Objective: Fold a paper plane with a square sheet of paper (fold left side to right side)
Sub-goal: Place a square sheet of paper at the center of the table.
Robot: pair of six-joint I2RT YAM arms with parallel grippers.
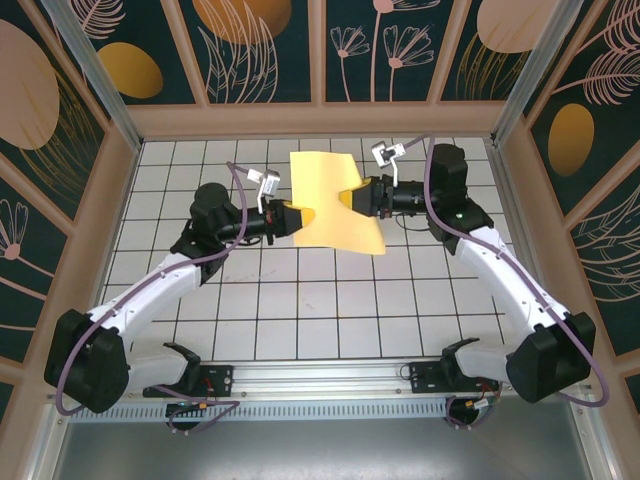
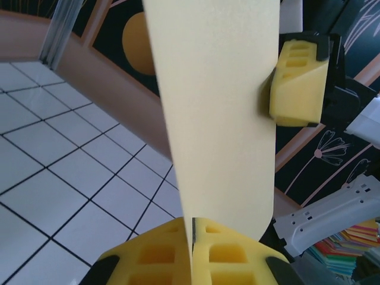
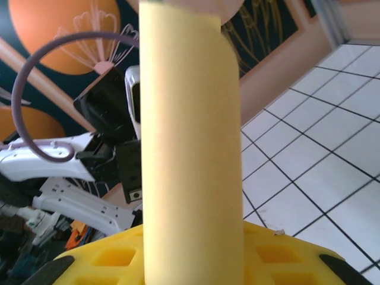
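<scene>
Left gripper (image 1: 292,218) is clamping the square sheet of paper (image 1: 328,185) at its left edge; right gripper (image 1: 352,197), opposite, hold unclear; likely needing that edge carried rightward

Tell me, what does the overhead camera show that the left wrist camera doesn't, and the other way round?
Overhead: the whole left arm and right arm, with the yellow sheet raised between them over the tiled table. Left wrist: a close look at the left jaws shut on the sheet's edge, and a colourful stack in the background. Shared: the sheet, the right jaws at its opposite edge, the white tiles.
</scene>
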